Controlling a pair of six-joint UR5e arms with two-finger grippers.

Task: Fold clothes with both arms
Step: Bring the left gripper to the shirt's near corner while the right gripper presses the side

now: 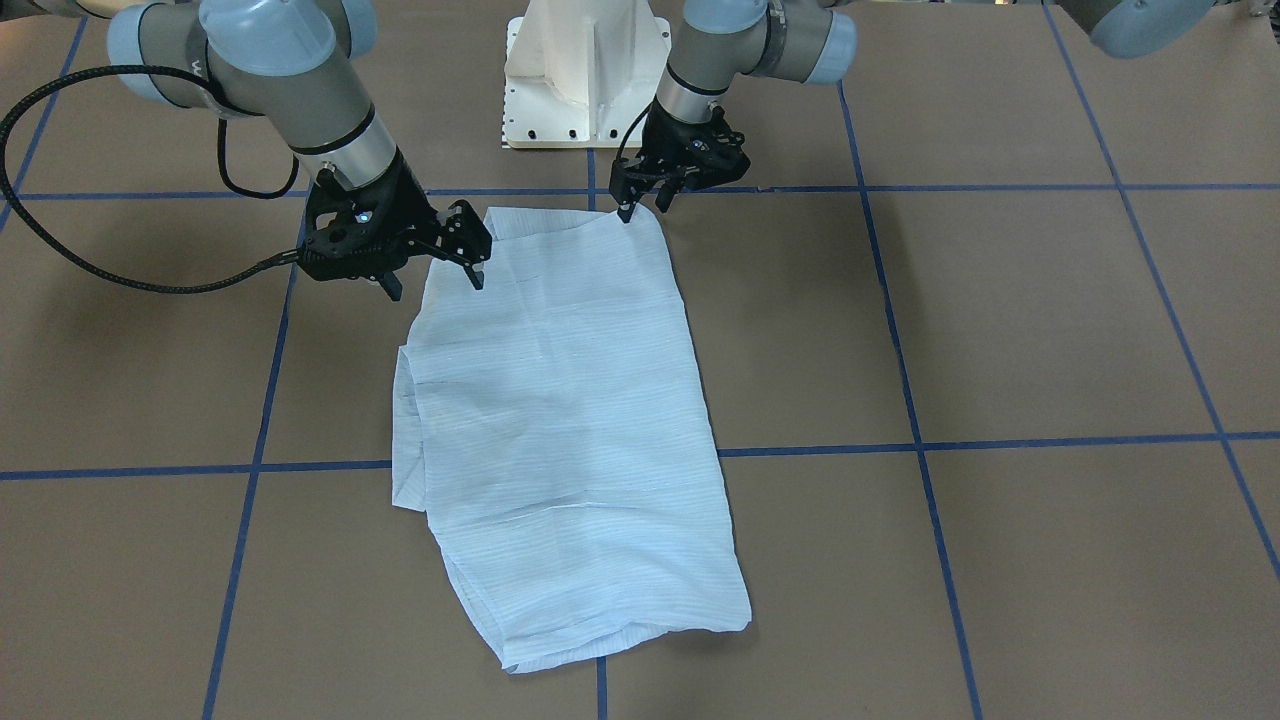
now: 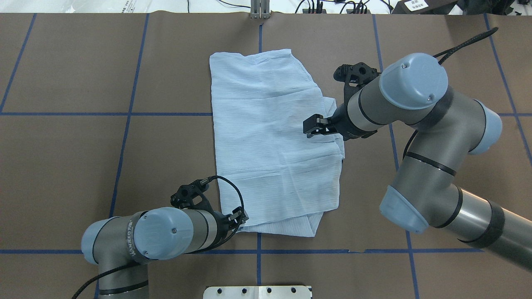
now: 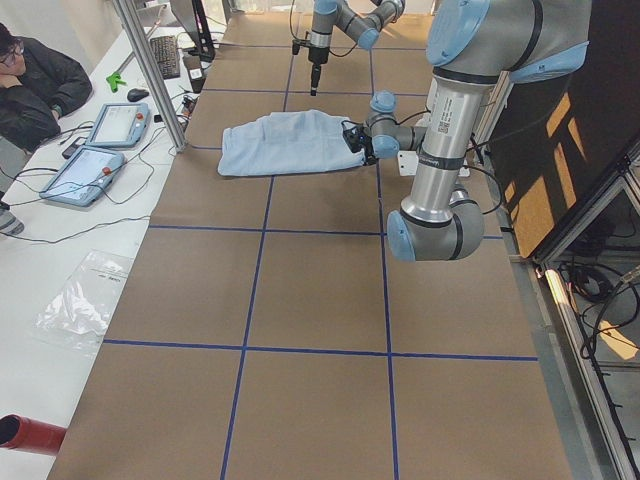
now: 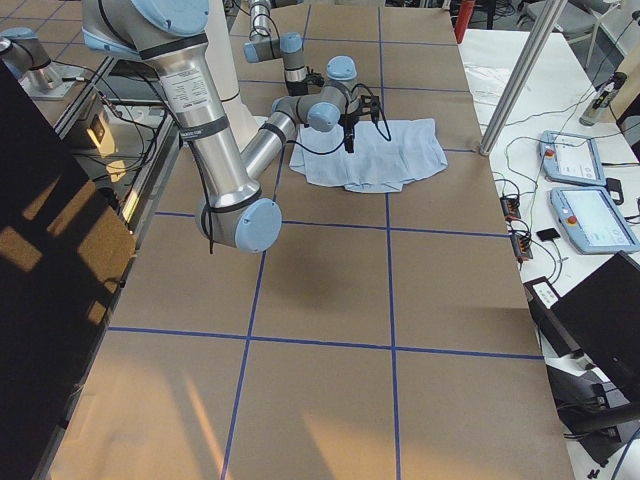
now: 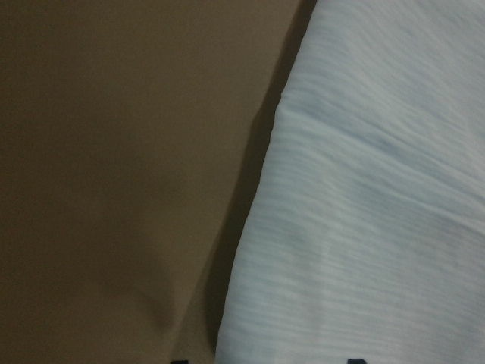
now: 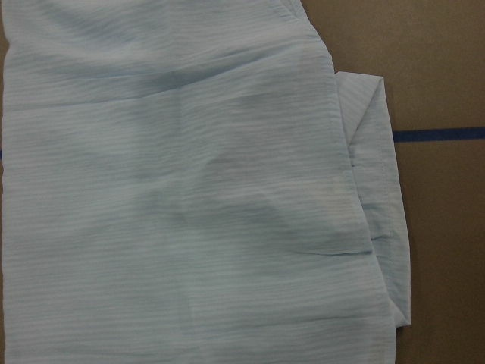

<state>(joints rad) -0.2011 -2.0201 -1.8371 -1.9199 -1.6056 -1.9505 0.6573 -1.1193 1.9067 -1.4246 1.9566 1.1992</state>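
Shirt (image 2: pixel 270 137): lay folded into a long oblong mid-worktop (image 2: pixel 62 166), flat, one short end toward the robot-side edge.
Left arm (image 2: pixel 166 232): jaws released, spread at the shirt's corner by that edge, grasping nothing.
Right arm (image 2: pixel 415 116): jaws released, above the shirt's right edge.

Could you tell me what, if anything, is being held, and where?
The right end effector is open above the shirt, holding nothing. The left end effector is at its corner; grip cannot be told.
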